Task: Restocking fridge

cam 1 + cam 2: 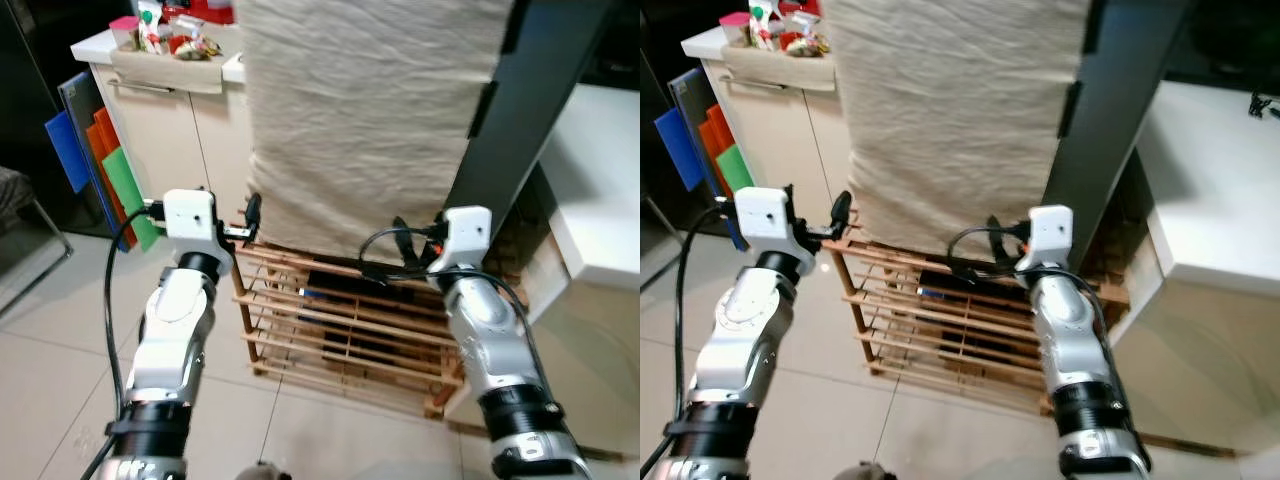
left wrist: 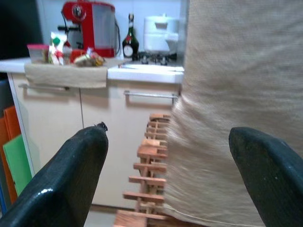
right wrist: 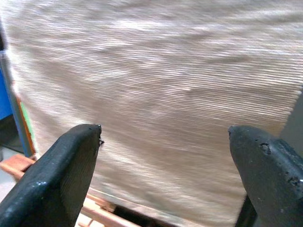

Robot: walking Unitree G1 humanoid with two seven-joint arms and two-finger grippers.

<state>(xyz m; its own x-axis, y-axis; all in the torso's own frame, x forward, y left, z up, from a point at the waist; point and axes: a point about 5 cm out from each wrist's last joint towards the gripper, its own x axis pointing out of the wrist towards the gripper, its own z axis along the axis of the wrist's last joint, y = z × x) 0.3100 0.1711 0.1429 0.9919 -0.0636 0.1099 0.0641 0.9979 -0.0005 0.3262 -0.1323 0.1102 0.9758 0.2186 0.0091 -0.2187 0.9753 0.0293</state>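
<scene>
Restocking looks barely begun: you hold nothing yet, and no fridge can be made out.

Left eye view: left pincer [image 1: 252, 215] is raised just beside the beige cloth [image 1: 360, 110] draped over the wooden rack [image 1: 340, 325]; right pincer [image 1: 400, 235] sits at the cloth's lower edge, above the rack slats. Packets [image 1: 165, 30] lie on the surface [image 1: 100, 45] behind, well apart from both arms.

Right eye view: same layout, white surface [image 1: 1215, 190] at right.

Left wrist view: fingers [image 2: 71, 179] spread wide, empty; cloth and rack ahead, red appliance [image 2: 90, 28] and bottle [image 2: 130, 42] on the far surface.

Right wrist view: fingers [image 3: 61, 175] spread, empty, facing the cloth.

Everything is left: you must find stock, grasp, carry, load.
</scene>
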